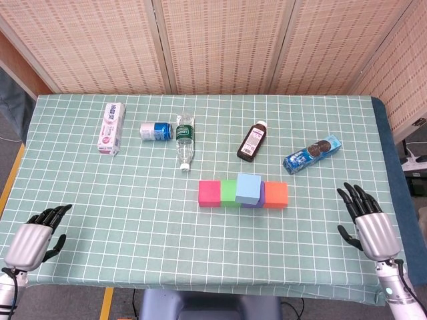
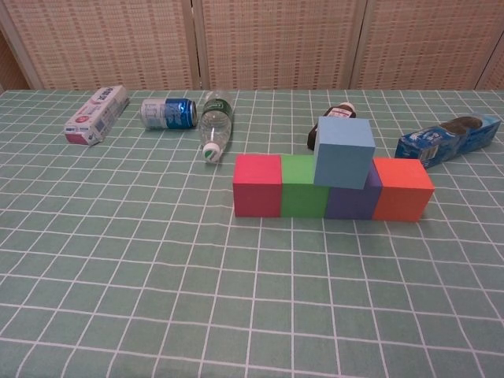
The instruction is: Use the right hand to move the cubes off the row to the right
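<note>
Row of cubes mid-table: pink [image 1: 209,193], green [image 1: 229,192], purple [image 2: 353,198], orange [image 1: 275,194], axis 9-to-3. Blue cube [image 1: 248,188] atop purple. Right hand [image 1: 365,221] at 3 o'clock, well apart, empty, fingers spread; nearer than left hand [image 1: 35,237], also empty, fingers spread.

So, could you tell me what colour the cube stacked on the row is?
Light blue cube, clearest in the chest view.

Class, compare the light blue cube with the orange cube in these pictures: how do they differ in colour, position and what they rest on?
The light blue cube is pale blue; the orange cube is orange. The light blue cube sits on top of the row, mostly over the purple cube, while the orange cube rests on the table. The orange cube ends the row on the right; the light blue cube stands above its middle. Both look like plain, upright, similar-sized cubes, and no hand touches either.
</note>
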